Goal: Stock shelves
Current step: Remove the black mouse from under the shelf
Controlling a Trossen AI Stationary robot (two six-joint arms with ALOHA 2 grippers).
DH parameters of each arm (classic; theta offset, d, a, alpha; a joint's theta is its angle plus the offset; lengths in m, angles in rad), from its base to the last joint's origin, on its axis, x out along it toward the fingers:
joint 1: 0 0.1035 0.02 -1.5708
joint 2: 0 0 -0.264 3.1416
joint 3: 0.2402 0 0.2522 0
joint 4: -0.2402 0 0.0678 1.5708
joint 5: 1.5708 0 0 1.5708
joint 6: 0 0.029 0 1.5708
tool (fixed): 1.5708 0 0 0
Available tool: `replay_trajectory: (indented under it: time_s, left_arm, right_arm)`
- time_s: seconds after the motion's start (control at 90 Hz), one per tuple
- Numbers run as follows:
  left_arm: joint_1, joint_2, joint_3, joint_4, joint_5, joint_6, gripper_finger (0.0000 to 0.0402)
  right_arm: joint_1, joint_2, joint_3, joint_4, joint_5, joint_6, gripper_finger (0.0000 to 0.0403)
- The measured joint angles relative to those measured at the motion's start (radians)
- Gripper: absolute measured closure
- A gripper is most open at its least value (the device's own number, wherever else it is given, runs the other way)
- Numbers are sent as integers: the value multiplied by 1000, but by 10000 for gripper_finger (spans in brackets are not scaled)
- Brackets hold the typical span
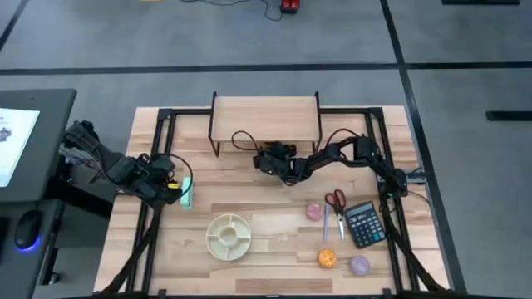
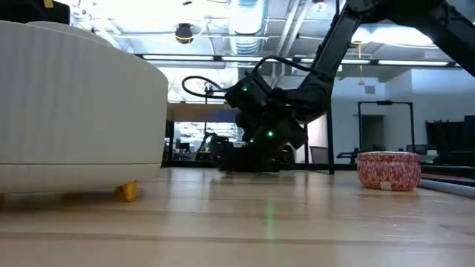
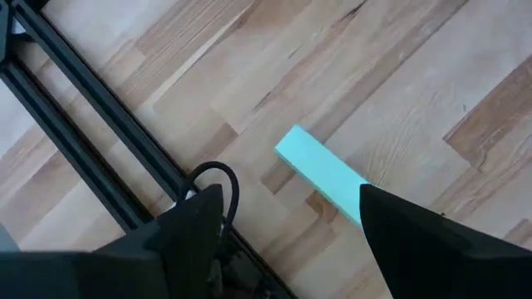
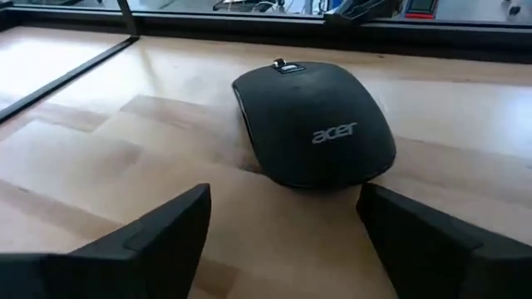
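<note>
From above, the shelf (image 1: pixel 264 114) is standing at the far middle of the tabletop (image 1: pixel 249 187). The right gripper (image 1: pixel 270 159) is reaching low just in front of it. The left gripper (image 1: pixel 170 188) is waiting at the left side by a mint block (image 1: pixel 187 193).

Down low, the right gripper (image 2: pixel 252 159) is almost touching the wood.

The left wrist is showing its jaws spread over the mint block (image 3: pixel 320 172).

The right wrist is showing jaws wide apart before a black mouse (image 4: pixel 312 124), holding nothing.

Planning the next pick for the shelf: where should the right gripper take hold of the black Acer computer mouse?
Grip the black Acer computer mouse across its two long sides, coming in low from its rear. The right gripper is open, with the mouse lined up between its fingers.
</note>
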Motion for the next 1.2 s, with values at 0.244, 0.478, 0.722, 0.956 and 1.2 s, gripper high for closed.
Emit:
replay_trajectory:
  time_s: [0.244, 0.478, 0.722, 0.956, 1.2]
  left_arm:
    - [0, 0, 0, 0, 0, 0, 144]
    - [0, 0, 0, 0, 0, 1, 144]
    - [0, 0, 0, 0, 3, 1, 144]
    - [0, 0, 0, 0, 5, 3, 144]
    - [0, 0, 0, 0, 5, 4, 144]
  right_arm:
    - [12, 6, 3, 69, 16, -154, 51]
    - [-5, 7, 31, 58, 87, -211, 48]
    - [-48, 7, 32, 86, 77, -192, 48]
    - [-80, 6, 33, 91, -43, -172, 48]
    - [-80, 4, 33, 93, -76, -185, 48]
